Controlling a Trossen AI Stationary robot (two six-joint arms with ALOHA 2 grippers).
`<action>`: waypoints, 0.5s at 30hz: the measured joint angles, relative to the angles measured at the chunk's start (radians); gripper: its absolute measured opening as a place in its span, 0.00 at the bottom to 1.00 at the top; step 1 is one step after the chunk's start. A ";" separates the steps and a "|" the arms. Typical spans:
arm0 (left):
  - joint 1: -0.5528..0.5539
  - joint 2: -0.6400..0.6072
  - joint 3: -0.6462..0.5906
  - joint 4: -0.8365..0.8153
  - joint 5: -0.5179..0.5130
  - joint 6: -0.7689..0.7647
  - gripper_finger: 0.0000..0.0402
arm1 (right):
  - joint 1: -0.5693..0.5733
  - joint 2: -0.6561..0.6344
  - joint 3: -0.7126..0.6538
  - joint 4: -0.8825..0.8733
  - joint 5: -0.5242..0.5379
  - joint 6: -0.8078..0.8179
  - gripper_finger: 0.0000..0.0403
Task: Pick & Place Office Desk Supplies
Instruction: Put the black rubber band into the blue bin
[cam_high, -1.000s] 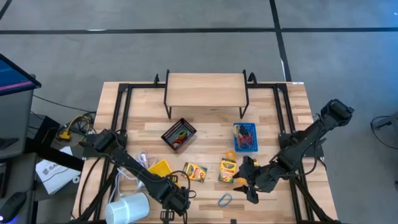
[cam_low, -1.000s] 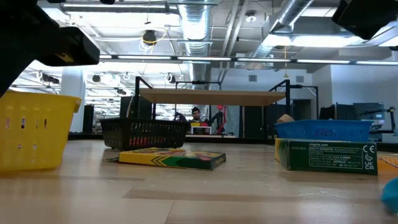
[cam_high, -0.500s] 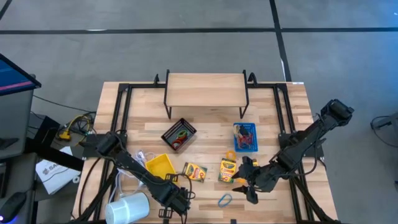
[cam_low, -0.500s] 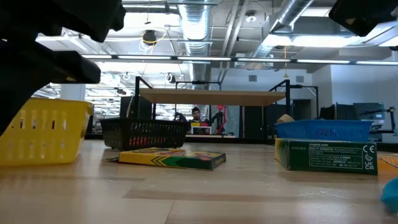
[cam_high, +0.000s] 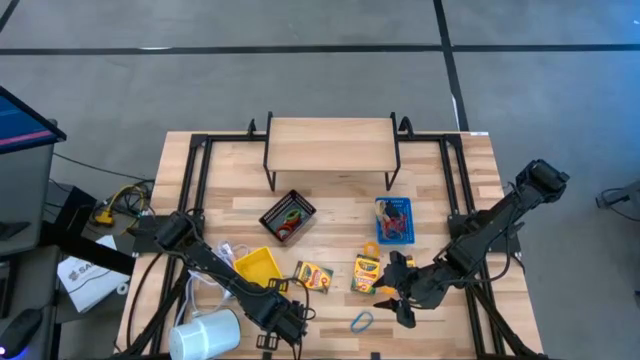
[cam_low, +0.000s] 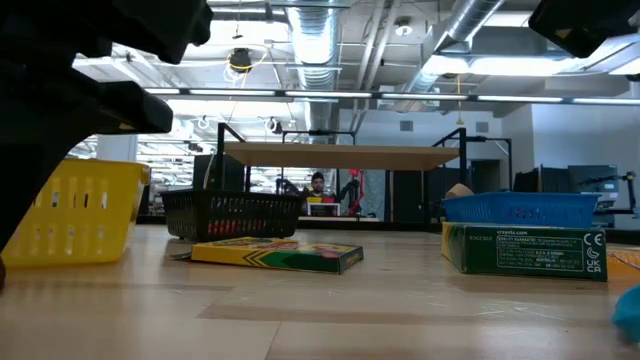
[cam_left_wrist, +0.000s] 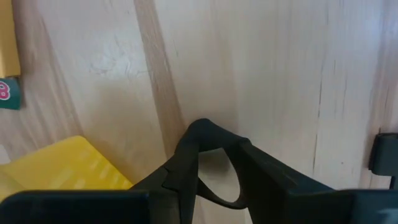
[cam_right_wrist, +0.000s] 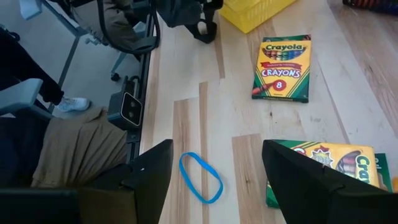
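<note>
- In the high view we see the left gripper (cam_high: 285, 322) low in the frame, left of centre, just below-right of the yellow bin (cam_high: 258, 268).
- In the left wrist view its fingers (cam_left_wrist: 205, 149) are slightly apart over bare wood, with nothing we can see between them; a corner of the yellow bin (cam_left_wrist: 62, 165) sits at lower left.
- The right gripper (cam_high: 398, 300) hangs lower right of centre in the high view, just right of the blue band (cam_high: 361, 321).
- In the right wrist view its fingers (cam_right_wrist: 155, 165) stand spread and empty, with the blue band (cam_right_wrist: 200, 177) lying flat between them on the table (cam_right_wrist: 186, 118).
- Two crayon boxes lie mid-frame in the high view: one (cam_high: 314, 275) right of the yellow bin, the other (cam_high: 366, 272) right of that, just beside the right gripper.
- The black bin (cam_high: 287, 216) sits above the yellow one, coloured items inside.
- The blue bin (cam_high: 393, 220) sits right of centre, also holding items.
- A wooden shelf (cam_high: 331, 143) spans the upper middle of the table.
- A white cylinder (cam_high: 206, 335) lies at the bottom left edge, beside the left arm.
</note>
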 joint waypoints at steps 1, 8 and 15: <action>0.000 0.000 0.000 0.000 -0.002 0.000 0.26 | 0.000 0.000 0.000 0.000 0.000 -0.001 0.60; 0.004 0.000 0.000 0.001 -0.017 0.022 0.26 | 0.000 0.000 0.000 0.001 0.003 -0.001 0.60; 0.004 0.000 0.000 0.000 -0.022 0.052 0.26 | 0.007 0.000 0.000 0.001 0.005 0.001 0.60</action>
